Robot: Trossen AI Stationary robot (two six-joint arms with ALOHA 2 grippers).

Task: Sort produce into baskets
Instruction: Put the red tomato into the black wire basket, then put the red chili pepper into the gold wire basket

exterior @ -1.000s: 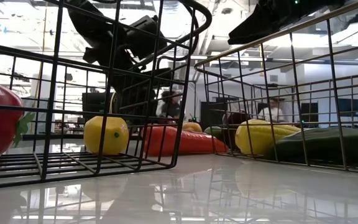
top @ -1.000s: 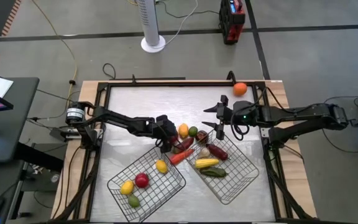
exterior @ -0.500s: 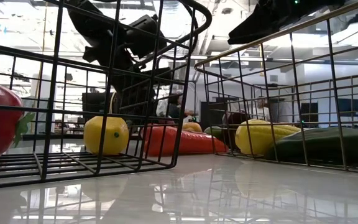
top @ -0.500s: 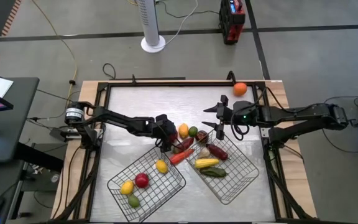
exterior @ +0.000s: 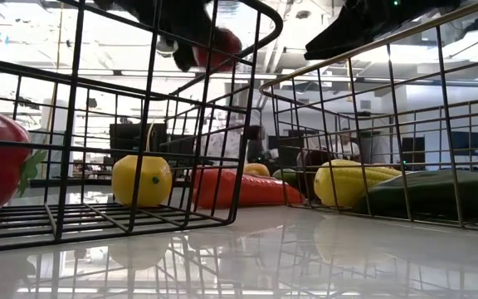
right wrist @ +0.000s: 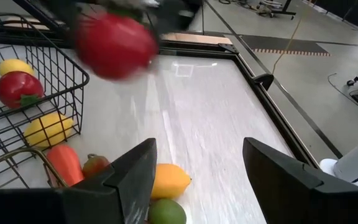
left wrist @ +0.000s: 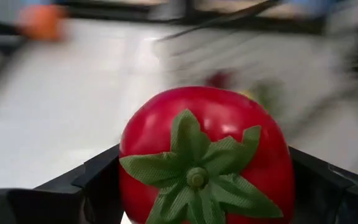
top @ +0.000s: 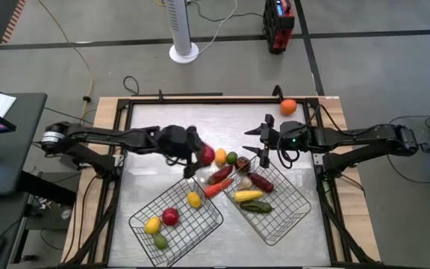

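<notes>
My left gripper (top: 201, 155) is shut on a red toy tomato (left wrist: 204, 149), above the table just beyond the left wire basket (top: 134, 217). The tomato also shows in the high view (top: 207, 155), the low view (exterior: 220, 43) and, blurred, the right wrist view (right wrist: 115, 45). My right gripper (top: 263, 142) is open and empty, raised over the far corner of the right basket (top: 307, 200). A lemon (top: 220, 157), a lime (top: 232, 158) and a long orange-red piece (top: 215, 187) lie on the table between the baskets. My left gripper pinches the tomato between its two fingers, one on each opposite side (left wrist: 126, 168). The green leafy top (left wrist: 194, 177) faces the wrist camera. The tomato is lifted clear of the table and the baskets.
The left basket holds a lemon (top: 193, 199), a red tomato (top: 170, 217) and yellow and green pieces. The right basket holds corn (top: 248, 196), a cucumber (top: 257, 207) and a dark red piece (top: 260, 181). An orange (top: 288, 107) sits at the table's far right corner. People show beyond the table.
My left gripper has risen from the produce between the baskets, carrying the red tomato up clear of the table, and has gone a little toward the far edge. My right arm has kept still.
</notes>
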